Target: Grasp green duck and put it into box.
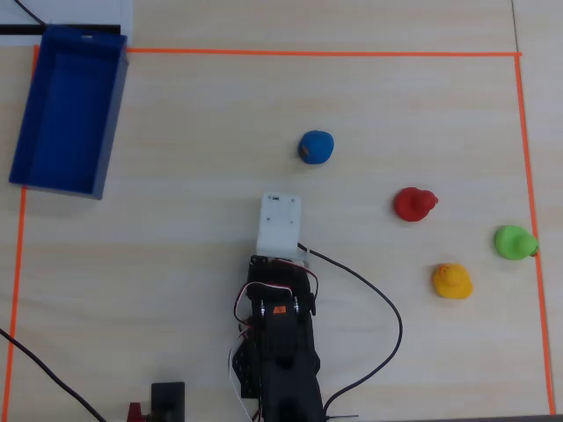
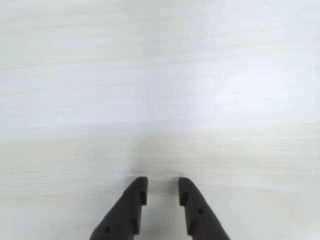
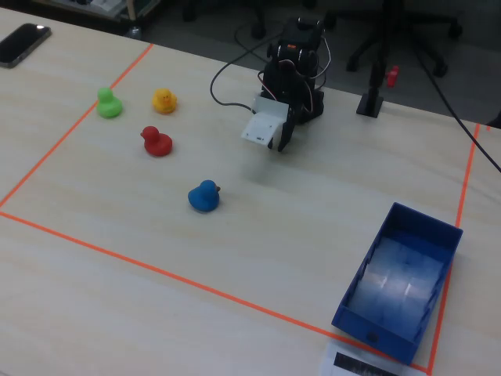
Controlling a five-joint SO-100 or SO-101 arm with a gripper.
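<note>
Two dark fingers (image 2: 135, 210) rise from the bottom edge of the wrist view, closest to the lens; the gripper (image 2: 160, 186) stands slightly apart with a narrow gap between the tips, holding nothing, and only bare pale wood shows beneath it. Seen from overhead, the arm (image 1: 280, 338) sits folded at the middle of the bench's near edge, its white wrist block (image 1: 280, 224) pointing toward the centre.

Over by the right edge of the bench in the overhead view, the green duck (image 1: 515, 242) sits just inside the orange tape line (image 1: 528, 158) (nearly touching it), upright on the wood. A yellow duck (image 1: 451, 281) stands near it toward the arm, a red duck (image 1: 414, 204) a little farther in, and a blue duck (image 1: 316, 147) near the middle of the bench.

Well apart from all of them, the box (image 1: 110, 123) lies in the far left corner in the overhead view, open side up and with nothing in it.
</note>
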